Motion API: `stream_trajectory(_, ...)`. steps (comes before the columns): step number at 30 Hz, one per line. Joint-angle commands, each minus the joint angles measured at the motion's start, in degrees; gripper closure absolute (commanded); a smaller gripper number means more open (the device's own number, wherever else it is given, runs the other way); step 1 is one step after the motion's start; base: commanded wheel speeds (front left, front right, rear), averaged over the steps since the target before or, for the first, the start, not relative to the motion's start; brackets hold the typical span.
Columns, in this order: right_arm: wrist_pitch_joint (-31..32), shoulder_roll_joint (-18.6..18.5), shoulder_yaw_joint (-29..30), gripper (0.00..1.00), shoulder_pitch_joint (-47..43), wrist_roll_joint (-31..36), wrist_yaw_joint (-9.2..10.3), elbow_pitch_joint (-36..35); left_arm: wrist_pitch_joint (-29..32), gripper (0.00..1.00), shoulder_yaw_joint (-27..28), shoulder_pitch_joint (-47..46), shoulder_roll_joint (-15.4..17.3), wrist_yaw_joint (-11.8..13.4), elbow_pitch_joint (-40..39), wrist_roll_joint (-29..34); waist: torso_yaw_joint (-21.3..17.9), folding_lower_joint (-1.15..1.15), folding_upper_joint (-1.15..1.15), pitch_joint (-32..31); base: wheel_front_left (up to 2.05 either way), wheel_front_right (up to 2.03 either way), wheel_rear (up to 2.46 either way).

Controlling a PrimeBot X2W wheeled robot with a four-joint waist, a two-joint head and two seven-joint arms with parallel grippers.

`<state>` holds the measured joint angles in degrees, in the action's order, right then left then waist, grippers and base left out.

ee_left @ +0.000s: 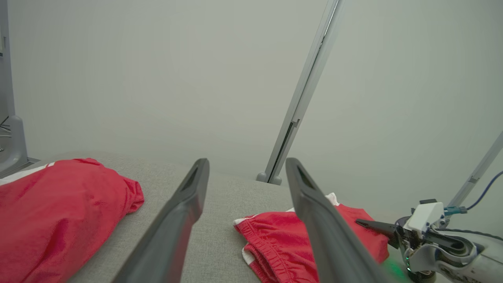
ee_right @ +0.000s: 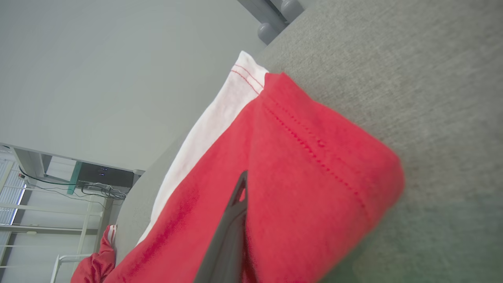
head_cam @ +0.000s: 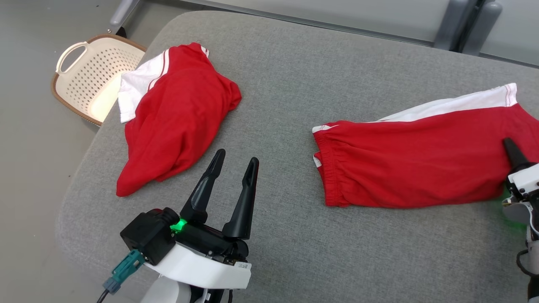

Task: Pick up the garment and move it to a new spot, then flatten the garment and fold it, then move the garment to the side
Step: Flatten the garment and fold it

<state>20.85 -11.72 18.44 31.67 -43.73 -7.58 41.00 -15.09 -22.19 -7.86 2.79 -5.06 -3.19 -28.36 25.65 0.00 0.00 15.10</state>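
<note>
My right gripper (head_cam: 513, 152) is closed on the right end of the folded red shorts (head_cam: 412, 164), which lie at the right of the grey cushion (head_cam: 286, 84). My left gripper (head_cam: 236, 156) stands open over bare cushion. Risk: I may hold only the top layer, so lifting would unfold it. My second right finger is hidden under cloth.

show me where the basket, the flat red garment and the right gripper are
basket (head_cam: 90, 71): head view, on its perforated inner wall
flat red garment (head_cam: 412, 160): head view, middle of the red cloth
right gripper (head_cam: 509, 145): head view, at its closed fingertips on the garment's right end
</note>
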Motion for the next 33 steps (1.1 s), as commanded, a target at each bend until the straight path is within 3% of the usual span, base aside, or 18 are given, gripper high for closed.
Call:
stream_trajectory(1, -0.8, 1.2, 0.3, 1.00, -2.3, -0.8, 0.16, 0.3, -0.1, 0.00, 0.0, -0.8, 0.2, -0.4, 0.4, -0.2, -1.0, 0.00, 0.00, -0.6, 0.00, 0.00, 0.00)
stream_trajectory(8, -6.2, 1.5, 1.0, 1.00, -5.4, -3.8, 0.15, -4.7, -0.1, 0.00, 1.3, -0.7, 0.2, -0.5, 0.4, 1.5, -5.1, 0.00, 0.00, -2.4, 0.00, 0.00, 0.00)
stream_trajectory(19, -12.4, -1.0, 5.1, 1.00, -12.7, -9.3, 0.09, -7.8, -0.1, 0.00, 1.8, 0.4, 0.2, -1.0, 1.1, 3.2, -10.6, 0.00, 0.00, -4.8, 0.00, 0.00, 0.00)
stream_trajectory(26, -18.8, -3.5, 9.3, 1.00, -14.9, -6.9, 0.08, -6.2, -0.1, 0.00, 1.4, 1.5, 0.2, -1.3, 1.6, 3.1, -11.8, 0.00, 0.00, -6.5, 0.00, 0.00, 0.00)
stream_trajectory(33, -21.0, -2.2, 3.6, 1.00, -14.1, -4.2, 0.08, -9.8, -0.1, 0.00, 1.6, 1.7, 0.2, -1.5, 2.2, 3.1, -11.9, 0.00, 0.00, -7.3, 0.00, 0.00, 0.00)
